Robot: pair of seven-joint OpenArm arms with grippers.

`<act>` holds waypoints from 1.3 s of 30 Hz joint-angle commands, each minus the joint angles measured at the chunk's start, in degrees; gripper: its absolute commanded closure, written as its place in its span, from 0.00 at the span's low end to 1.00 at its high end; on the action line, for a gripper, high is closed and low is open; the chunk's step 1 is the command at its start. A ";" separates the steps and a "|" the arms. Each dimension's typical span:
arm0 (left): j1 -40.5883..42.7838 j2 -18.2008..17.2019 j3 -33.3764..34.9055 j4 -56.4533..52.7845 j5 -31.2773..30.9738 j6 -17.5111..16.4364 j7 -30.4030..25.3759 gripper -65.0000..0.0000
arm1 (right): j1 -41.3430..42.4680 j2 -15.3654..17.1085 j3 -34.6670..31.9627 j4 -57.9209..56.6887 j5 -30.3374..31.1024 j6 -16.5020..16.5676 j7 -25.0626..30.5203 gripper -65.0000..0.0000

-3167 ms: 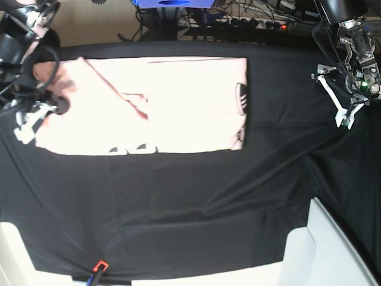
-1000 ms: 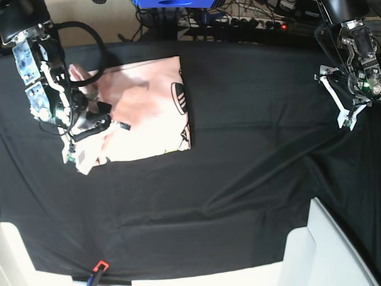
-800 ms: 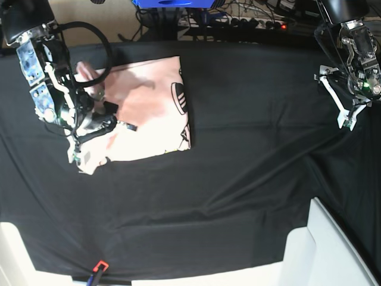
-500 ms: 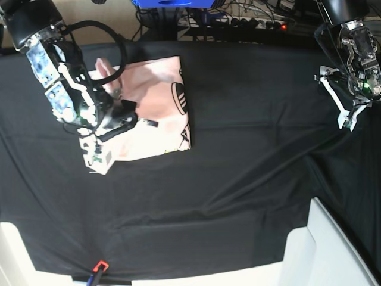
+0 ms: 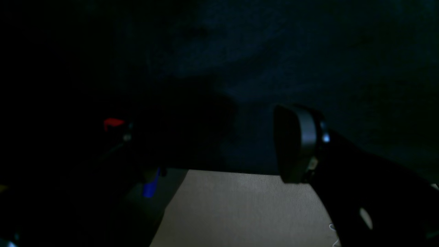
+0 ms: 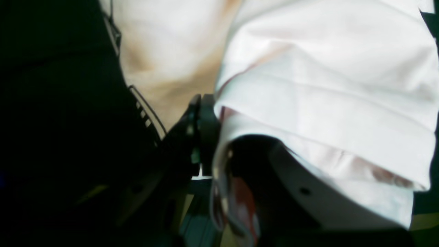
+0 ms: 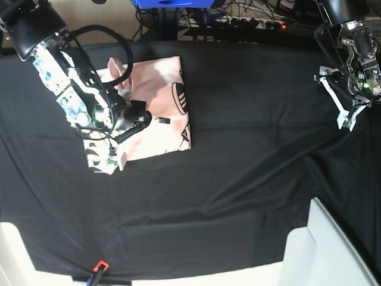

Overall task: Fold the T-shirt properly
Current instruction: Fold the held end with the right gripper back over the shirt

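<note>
T-shirt (image 7: 156,104), folded on the desk (image 7: 250,179), is clamped at 1 edge by the right jaws; left jaws are held apart, empty.

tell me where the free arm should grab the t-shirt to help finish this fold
Probably the right-hand folded edge of the T-shirt, near its bottom corner by the black lettering. That edge lies flat and clear on the black cloth, facing the open left gripper, which could come in low from that side. The right gripper already pinches the opposite end.
</note>
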 commanded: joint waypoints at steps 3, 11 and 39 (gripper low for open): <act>-0.58 -1.07 -0.12 0.73 0.21 -0.14 -0.34 0.29 | 0.91 -1.69 0.08 0.93 0.50 -0.01 -0.64 0.84; -0.58 -1.07 -0.12 0.73 0.21 -0.14 -0.34 0.29 | 1.53 -3.89 -2.64 6.56 0.32 -0.01 -5.04 0.29; -0.58 -1.15 -0.47 -2.70 0.21 -0.14 -2.80 0.29 | -10.51 -0.73 26.19 5.24 10.17 -0.01 1.64 0.32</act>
